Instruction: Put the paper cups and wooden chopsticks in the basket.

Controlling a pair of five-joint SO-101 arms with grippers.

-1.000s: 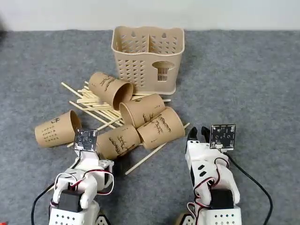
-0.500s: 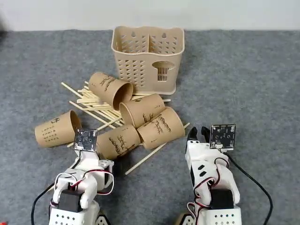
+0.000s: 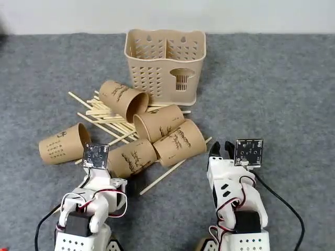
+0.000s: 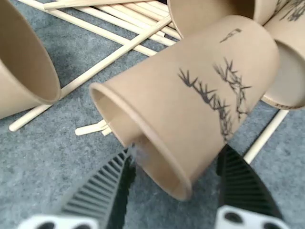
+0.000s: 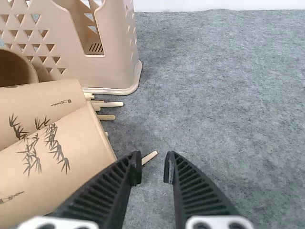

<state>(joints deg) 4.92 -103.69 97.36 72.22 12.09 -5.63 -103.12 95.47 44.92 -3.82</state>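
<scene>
Paper cups (image 3: 158, 124): five, lying on their sides on the grey felted bench (image 3: 272, 89) in front of the slotted plastic basket (image 3: 165, 65). Thin, light and easily crushed, I judge (pinch the rim gently).
Wooden chopsticks (image 3: 104, 117): stiff, slim, scattered underneath.
My left jaws are spread either side of the nearest cup (image 4: 190, 109); my right jaws are slightly parted and empty.

Grey felt-like mat (image 3: 272, 83) — pale wall (image 3: 261, 15) strip behind.

Bare-wired robot arms (image 3: 91, 206) (image 3: 235, 196) are sitting on grey felt (image 3: 272, 83) under a white wall (image 3: 167, 15). This is probably serving as a lab.
</scene>
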